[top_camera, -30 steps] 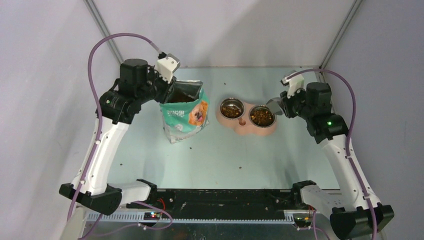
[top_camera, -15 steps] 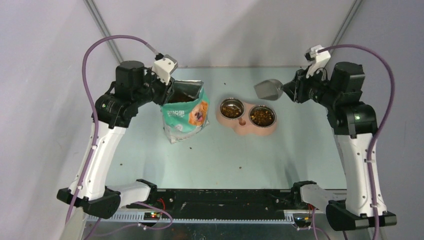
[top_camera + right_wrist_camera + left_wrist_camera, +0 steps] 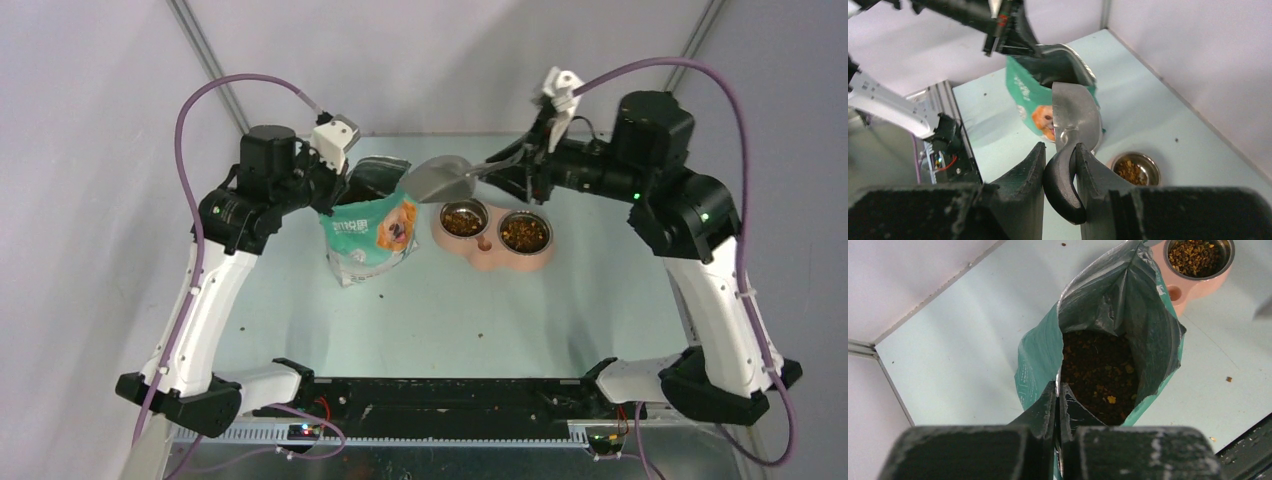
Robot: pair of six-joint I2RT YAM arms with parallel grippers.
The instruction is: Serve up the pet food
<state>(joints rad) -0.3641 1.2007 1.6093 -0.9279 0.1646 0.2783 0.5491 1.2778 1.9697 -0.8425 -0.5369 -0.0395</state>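
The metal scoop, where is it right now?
In the top view the scoop is in the air, held by the right gripper, just right of the open green bag and beyond the pink double bowl.

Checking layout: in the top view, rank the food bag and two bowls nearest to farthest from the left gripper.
1. Food bag, its rim pinched by the left gripper.
2. Left bowl, just right of the bag.
3. Right bowl, farthest right.

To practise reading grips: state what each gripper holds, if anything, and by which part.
Left gripper pinches the bag at its top rim. Right gripper clamps the scoop by its dark handle.
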